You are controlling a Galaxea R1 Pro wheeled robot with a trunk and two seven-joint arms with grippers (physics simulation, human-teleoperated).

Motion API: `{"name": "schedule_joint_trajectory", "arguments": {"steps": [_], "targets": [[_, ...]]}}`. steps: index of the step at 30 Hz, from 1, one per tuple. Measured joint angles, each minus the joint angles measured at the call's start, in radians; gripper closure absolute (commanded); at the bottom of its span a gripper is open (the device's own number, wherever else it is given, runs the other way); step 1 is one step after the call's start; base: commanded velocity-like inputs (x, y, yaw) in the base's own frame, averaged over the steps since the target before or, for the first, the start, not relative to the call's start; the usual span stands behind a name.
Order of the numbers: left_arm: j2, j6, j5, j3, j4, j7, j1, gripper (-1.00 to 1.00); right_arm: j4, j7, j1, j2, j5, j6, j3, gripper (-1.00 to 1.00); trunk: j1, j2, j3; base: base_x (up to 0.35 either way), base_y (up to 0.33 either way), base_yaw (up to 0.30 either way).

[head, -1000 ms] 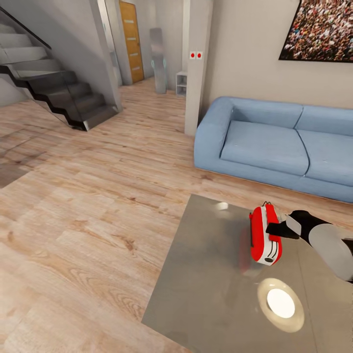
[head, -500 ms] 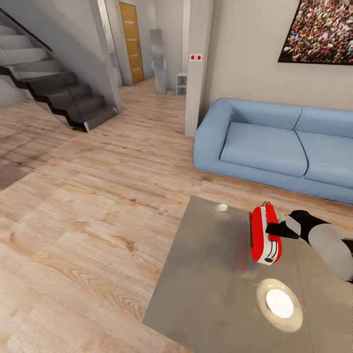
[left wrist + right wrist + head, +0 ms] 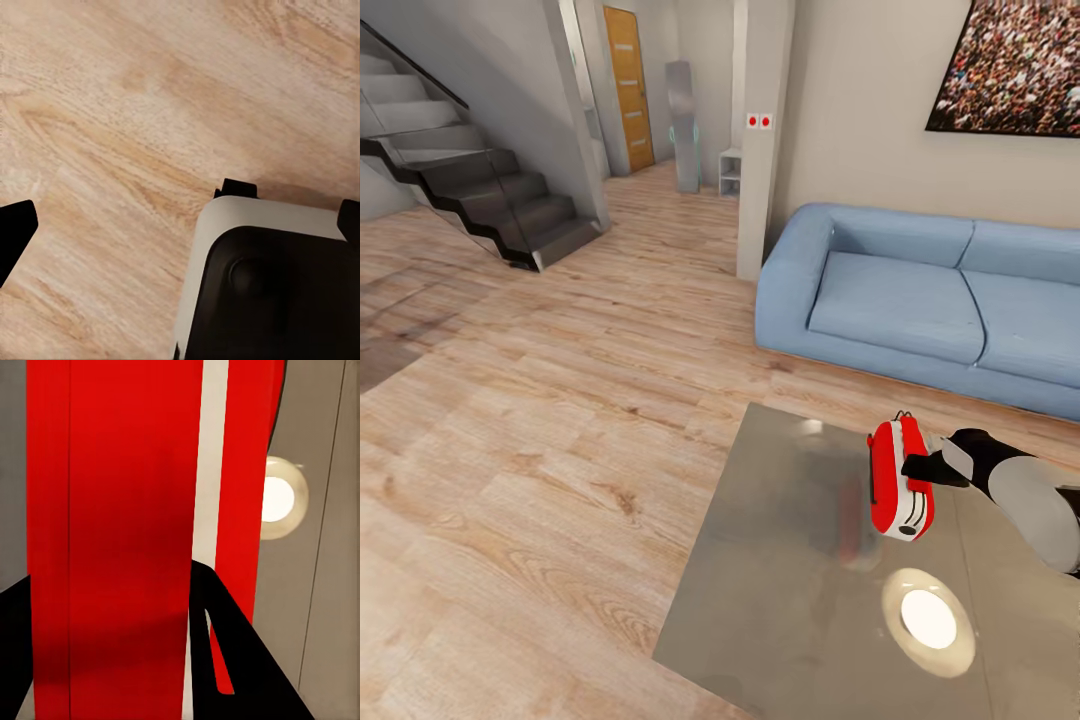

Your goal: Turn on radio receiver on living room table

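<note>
The bright-red radio receiver (image 3: 898,478) stands on edge over the glossy grey table (image 3: 780,600), white side panel toward me, thin handle on top. My right gripper (image 3: 916,467) reaches it from the right with a black finger against its side. In the right wrist view the radio's red face (image 3: 112,472) lies between two dark fingers (image 3: 240,660), and the gripper (image 3: 112,574) looks shut on it. I cannot tell whether the radio rests on the table or hangs just above it. My left gripper (image 3: 184,217) is open over the wood floor.
A light-blue sofa (image 3: 920,300) stands just beyond the table under a crowd picture (image 3: 1010,65). Dark stairs (image 3: 490,195) rise at the far left. A lamp reflection (image 3: 928,618) shines on the tabletop. Wood floor (image 3: 540,450) spreads to the left. My base (image 3: 262,285) shows below the left gripper.
The head view has shifted very slightly. The radio and my right gripper keep the same place relative to each other.
</note>
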Motion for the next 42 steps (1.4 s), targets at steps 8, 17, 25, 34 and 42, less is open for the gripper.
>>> {"name": "schedule_joint_trajectory", "arguments": {"steps": [8, 17, 25, 34, 42], "targets": [[-0.002, -0.001, 0.000, 0.000, 0.000, 0.001, 0.000, -1.00, 0.000, 0.000, 0.000, 0.000, 0.000, 0.000, 0.000, 1.00, -0.031, 0.056, 0.025, 0.000, 0.000, 0.000], [-0.001, -0.002, -0.001, 0.000, 0.000, 0.001, 0.000, -1.00, 0.000, 0.001, 0.000, 0.000, 0.001, 0.000, 0.000, 1.00, -0.065, 0.119, 0.053, 0.000, 0.000, 0.000], [0.000, -0.002, -0.001, 0.000, 0.000, 0.002, 0.000, -1.00, 0.000, 0.000, 0.000, 0.000, 0.001, 0.000, 0.000, 1.00, -0.096, 0.175, 0.078, 0.000, 0.000, 0.000], [0.000, -0.002, -0.002, 0.001, 0.000, 0.002, 0.000, -1.00, 0.000, -0.001, 0.000, 0.000, 0.001, 0.000, 0.000, 1.00, -0.130, 0.238, 0.107, 0.000, 0.000, 0.000], [0.000, -0.002, -0.001, 0.001, 0.000, 0.002, 0.000, -1.00, 0.000, -0.003, 0.000, 0.000, 0.003, -0.001, 0.000, 1.00, -0.161, 0.294, 0.132, 0.000, 0.000, 0.000]]}}
